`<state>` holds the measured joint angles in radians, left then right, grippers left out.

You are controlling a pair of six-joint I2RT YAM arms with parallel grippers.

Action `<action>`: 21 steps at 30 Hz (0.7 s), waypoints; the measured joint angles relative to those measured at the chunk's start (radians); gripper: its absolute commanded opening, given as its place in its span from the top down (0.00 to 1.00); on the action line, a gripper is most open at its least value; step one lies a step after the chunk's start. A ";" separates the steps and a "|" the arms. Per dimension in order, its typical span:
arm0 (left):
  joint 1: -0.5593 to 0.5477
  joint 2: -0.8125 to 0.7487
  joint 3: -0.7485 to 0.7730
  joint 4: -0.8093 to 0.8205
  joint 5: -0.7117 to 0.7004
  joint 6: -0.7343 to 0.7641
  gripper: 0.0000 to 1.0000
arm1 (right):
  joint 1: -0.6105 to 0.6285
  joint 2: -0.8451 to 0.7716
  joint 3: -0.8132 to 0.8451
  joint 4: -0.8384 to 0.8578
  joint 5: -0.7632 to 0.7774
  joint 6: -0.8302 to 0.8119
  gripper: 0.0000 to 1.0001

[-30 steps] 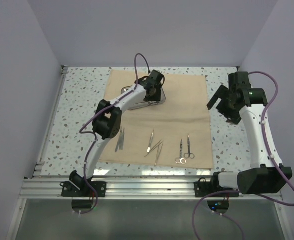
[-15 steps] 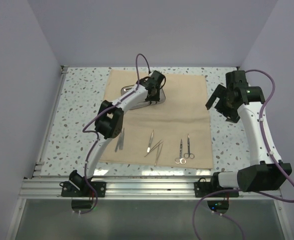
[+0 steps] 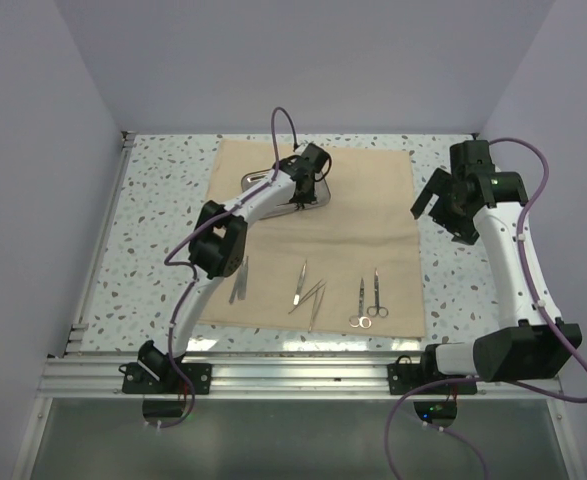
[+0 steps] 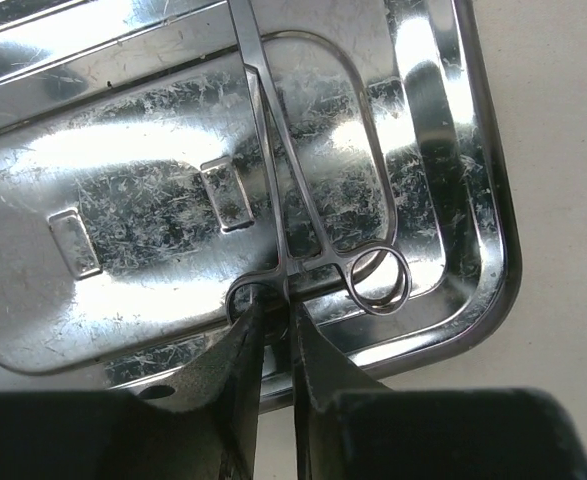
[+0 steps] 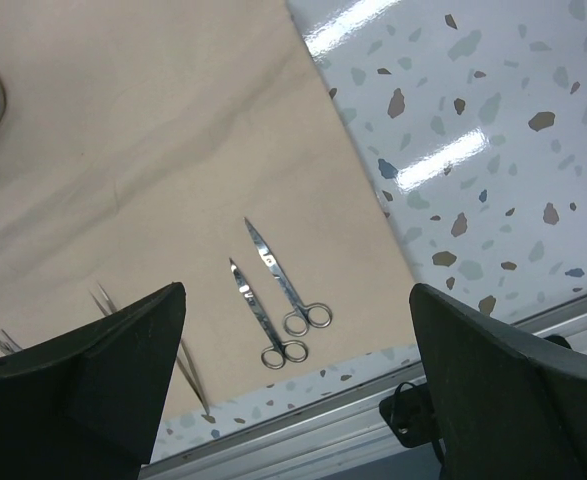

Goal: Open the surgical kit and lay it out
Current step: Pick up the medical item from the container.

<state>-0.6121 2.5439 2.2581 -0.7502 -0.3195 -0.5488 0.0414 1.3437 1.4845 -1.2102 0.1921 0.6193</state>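
Left wrist: left hand (image 4: 274,312) astride forceps (image 4: 285,258) ring

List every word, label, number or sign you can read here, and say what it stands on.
None can be read.
The steel tray shows only scratches and two raised rectangles, no letters.
Any stamp on the scissors lying on the cloth is too small to tell.
The speckled table bears no print.

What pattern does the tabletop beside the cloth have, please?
White tabletop with scattered grey and brown terrazzo-like flecks, clearest in the right wrist view.
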 measured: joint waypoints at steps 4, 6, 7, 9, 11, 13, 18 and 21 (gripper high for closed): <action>-0.001 -0.007 -0.016 0.010 -0.002 0.002 0.90 | 0.000 0.005 0.001 0.000 0.000 0.000 0.02; -0.002 -0.006 -0.016 0.009 -0.001 0.007 0.95 | 0.000 0.008 0.002 0.000 0.000 0.000 0.02; -0.002 -0.006 -0.015 0.009 0.000 0.010 1.00 | 0.000 0.010 0.002 0.001 0.000 0.000 0.02; -0.002 -0.005 -0.015 0.009 0.004 0.013 1.00 | 0.000 0.011 0.002 0.001 0.001 0.000 0.02; -0.002 -0.005 -0.015 0.011 0.009 0.017 1.00 | 0.000 0.011 0.002 0.001 0.001 0.000 0.02; -0.002 -0.009 -0.022 0.020 0.018 0.019 1.00 | 0.000 0.011 0.002 0.001 0.001 0.000 0.01; -0.001 -0.019 -0.030 0.029 0.041 0.022 1.00 | 0.003 0.011 0.002 0.001 0.001 0.000 0.02; -0.001 -0.024 -0.030 0.029 0.066 0.026 1.00 | 0.003 0.011 0.002 0.001 0.001 0.000 0.02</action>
<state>-0.6128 2.5198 2.2284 -0.7208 -0.2539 -0.5228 0.0441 1.3544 1.4864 -1.2095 0.1928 0.6193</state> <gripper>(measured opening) 0.009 0.985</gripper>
